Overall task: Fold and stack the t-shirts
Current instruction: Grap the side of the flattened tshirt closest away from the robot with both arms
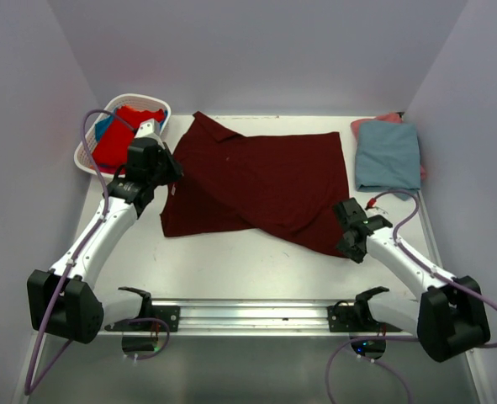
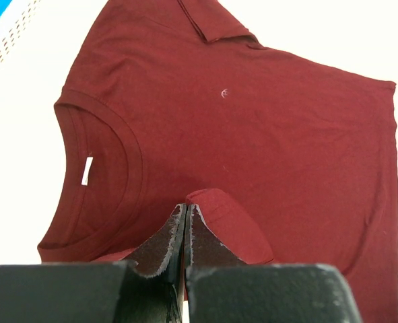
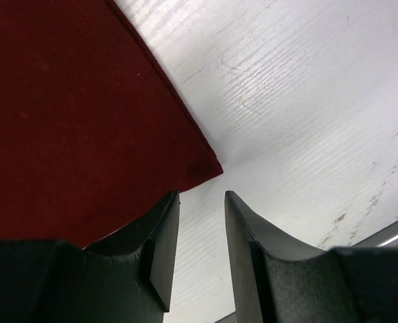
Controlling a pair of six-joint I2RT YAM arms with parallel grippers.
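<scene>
Nearest to me, my right pincer (image 1: 350, 229) (image 3: 202, 196) sits low over the table (image 1: 231, 261) at the near right corner of the maroon t-shirt (image 1: 265, 181) (image 3: 64, 101). Its jaws stand a narrow gap apart with nothing between them. In the right wrist view the cloth's corner lies just ahead of the right-hand jaw's tip.

The maroon t-shirt lies in the middle of the table. I judge it to be the one in work and only partly folded: a fold runs slantwise across its near half, the far sleeve sticks out at the far left, and the outline is a ragged rectangle. The cloth looks soft and matte, flat over most of its body.

Farther back on the left, my left pincer (image 1: 166, 172) (image 2: 186, 210) is clamped tight on a small raised fold of the maroon t-shirt (image 2: 252, 134) beside the neckline. A white label (image 2: 86, 170) shows inside the collar.

At the far right, a grey-blue t-shirt (image 1: 387, 156) lies folded on a salmon pink t-shirt (image 1: 388, 119), whose edge peeks out beneath. I read those two as finished and stacked.

At the far left, the white basket (image 1: 84, 157) holds a red t-shirt (image 1: 118, 143) and a blue t-shirt (image 1: 103, 126), bunched and unfolded. So by my count two are done, one is under way, and at least two wait.
</scene>
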